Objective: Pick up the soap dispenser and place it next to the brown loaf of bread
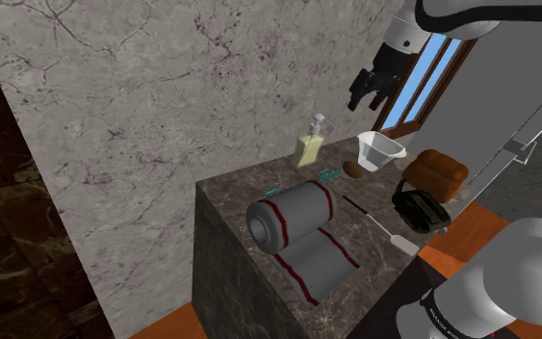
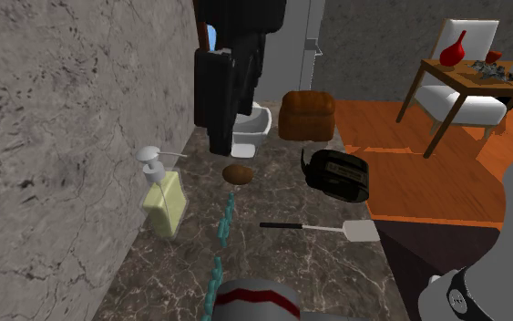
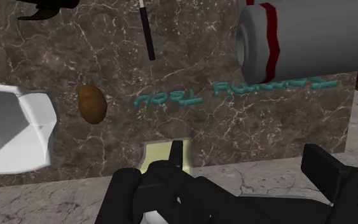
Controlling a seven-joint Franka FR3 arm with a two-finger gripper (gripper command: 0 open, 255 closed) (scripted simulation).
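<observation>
One pale yellow soap dispenser with a grey pump top [image 1: 309, 144] stands upright on the dark marble table [image 2: 282, 264], at the table's edge along the grey veined wall [image 1: 163, 116]. The black two-finger hand [image 1: 367, 101] hangs in the air above that same edge, apart from the dispenser. In the wrist view its fingers [image 3: 128, 191] stand wide apart with nothing between them, and the dispenser's pale body shows below them. The brown loaf of bread [image 1: 435, 171] sits at the table's far end, well apart from the dispenser. A black toaster [image 1: 421, 207] stands just beside the loaf. A white measuring cup with a spout [image 1: 379, 151] stands along the wall edge, between dispenser and loaf. A small brown oval object, perhaps a potato [image 2: 238, 172], lies near that cup, and thin teal pieces [image 2: 225, 219] trail across the middle of the table beside the dispenser. A spatula with a black handle and white blade [image 2: 323, 226] lies flat in front of the toaster. A grey rolled towel with red stripes [image 1: 293, 217], partly unrolled, fills the table's opposite end.
</observation>
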